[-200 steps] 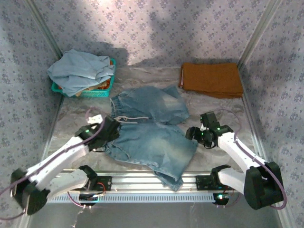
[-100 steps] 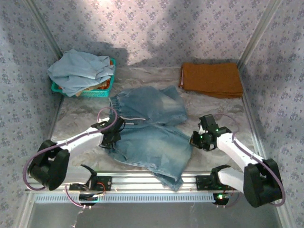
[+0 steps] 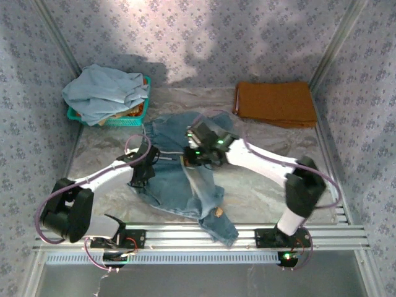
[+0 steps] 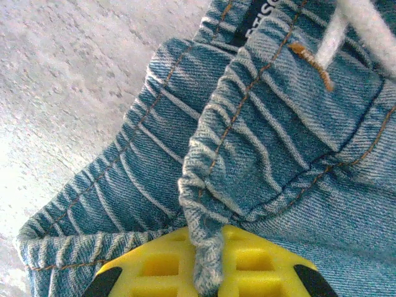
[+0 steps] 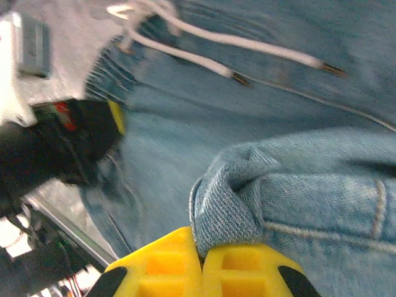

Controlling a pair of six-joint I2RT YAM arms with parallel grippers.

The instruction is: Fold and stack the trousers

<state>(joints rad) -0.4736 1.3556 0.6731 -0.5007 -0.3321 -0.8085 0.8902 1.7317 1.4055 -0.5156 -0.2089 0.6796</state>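
1. Now we have the denim trousers (image 3: 185,192) lying in the middle of the bench (image 3: 266,185), bunched between the two arms. One leg end drapes over the near rail.
2. Our left gripper (image 4: 207,272) has its jaws pressed together on a gathered edge of the elastic waistband (image 4: 229,142). A ridge of denim runs down between the yellow pads.
3. Our right gripper (image 5: 201,263) also has its jaws closed, pinching a thick folded lump of denim. In the top view that arm stretches across the trousers, and its gripper sits near the left one.
4. We judge the cloth soft and limp but fairly heavy. It will sag and drag on the bench rather than hold a crease by itself. It is neither fragile nor slippery.
5. We expect the firmest holds at the stitched edges, meaning the waistband corners and the leg hems, taken through all layers. The loose white drawstring (image 5: 247,46) could snag, so we avoid pinching it.
6. A folded rust-orange cloth (image 3: 275,102) lies well apart at the far right. A pale blue cloth (image 3: 105,93) is heaped on the teal basket (image 3: 117,122) at the far left.
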